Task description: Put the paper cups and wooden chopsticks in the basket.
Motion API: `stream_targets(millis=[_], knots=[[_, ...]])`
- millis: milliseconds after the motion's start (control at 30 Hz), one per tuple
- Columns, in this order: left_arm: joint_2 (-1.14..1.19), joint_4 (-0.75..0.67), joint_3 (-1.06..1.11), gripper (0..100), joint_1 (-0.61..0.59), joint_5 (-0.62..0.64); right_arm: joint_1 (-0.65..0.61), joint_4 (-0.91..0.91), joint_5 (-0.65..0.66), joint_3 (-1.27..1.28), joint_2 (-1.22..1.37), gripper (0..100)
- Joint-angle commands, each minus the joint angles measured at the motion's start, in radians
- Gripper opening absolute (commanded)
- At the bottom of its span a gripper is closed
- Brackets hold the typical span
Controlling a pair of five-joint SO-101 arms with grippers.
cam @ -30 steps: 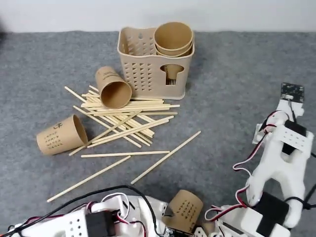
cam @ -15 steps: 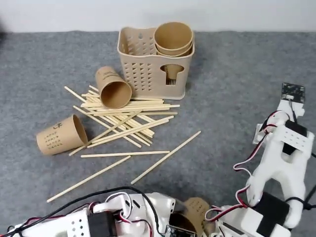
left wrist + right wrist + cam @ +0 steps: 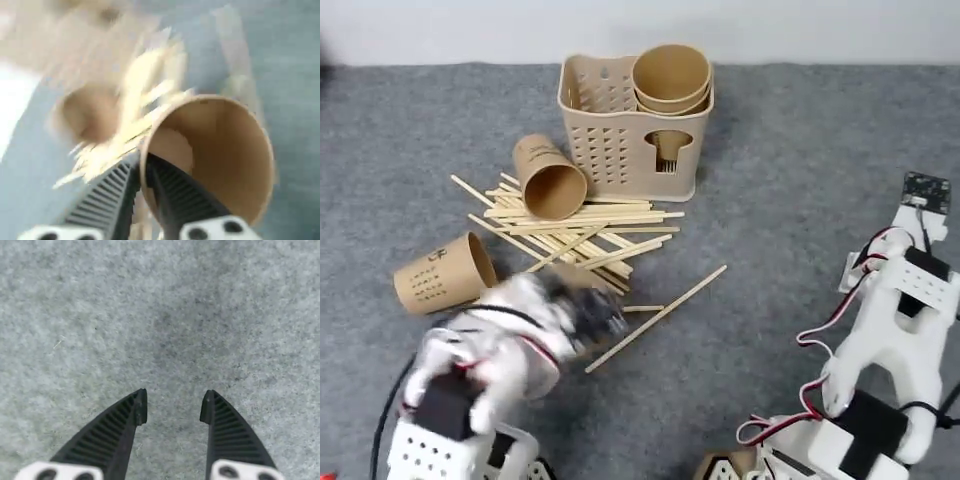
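Note:
My left gripper point(image 3: 143, 165) is shut on the rim of a brown paper cup point(image 3: 225, 150), one finger inside and one outside. In the high view the left arm point(image 3: 510, 345) is a blur over the loose chopsticks at front left. The beige basket point(image 3: 610, 150) stands at the back with stacked cups point(image 3: 670, 75) in its right compartment. One cup point(image 3: 548, 178) lies on the pile of wooden chopsticks point(image 3: 580, 235), and another cup point(image 3: 442, 273) lies at the left. My right gripper point(image 3: 175, 407) is open over bare grey carpet.
The right arm point(image 3: 895, 330) stands at the right front of the grey carpet. A single chopstick point(image 3: 665, 312) lies slantwise in the middle. A white wall runs along the back edge behind the basket.
The left arm has swung up from the bottom edge toward the left-middle, carrying the cup that was at the front. The right arm has shifted only slightly.

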Motion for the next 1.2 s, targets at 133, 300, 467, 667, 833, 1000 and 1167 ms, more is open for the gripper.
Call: stream_targets(millis=[133, 300, 467, 667, 833, 1000, 1167], knots=[[-0.008, -0.517, 0.062, 1, -0.192, 0.353, -0.082, -0.007, -0.072, 0.011, -0.137, 19.3], [-0.006, -0.736, 0.064, 1, -0.04, 0.537, -0.214, -0.007, -0.121, 0.08, -0.223, 19.3], [0.044, -0.907, 0.053, 1, 0.011, 0.572, -0.306, -0.007, -0.175, 0.149, -0.298, 19.2], [0.348, -0.928, -0.231, 1, -0.058, 0.792, -0.328, -0.015, -0.176, 0.213, -0.34, 19.2], [0.664, -0.807, -0.631, 1, -0.064, 0.974, -0.331, -0.015, -0.176, 0.213, -0.341, 19.2], [0.899, -0.591, -1.032, 1, 0.0, 1.138, -0.331, -0.013, -0.178, 0.213, -0.341, 19.2], [1.092, -0.514, -1.296, 1, 0.017, 1.33, -0.331, -0.015, -0.178, 0.213, -0.341, 19.2]])
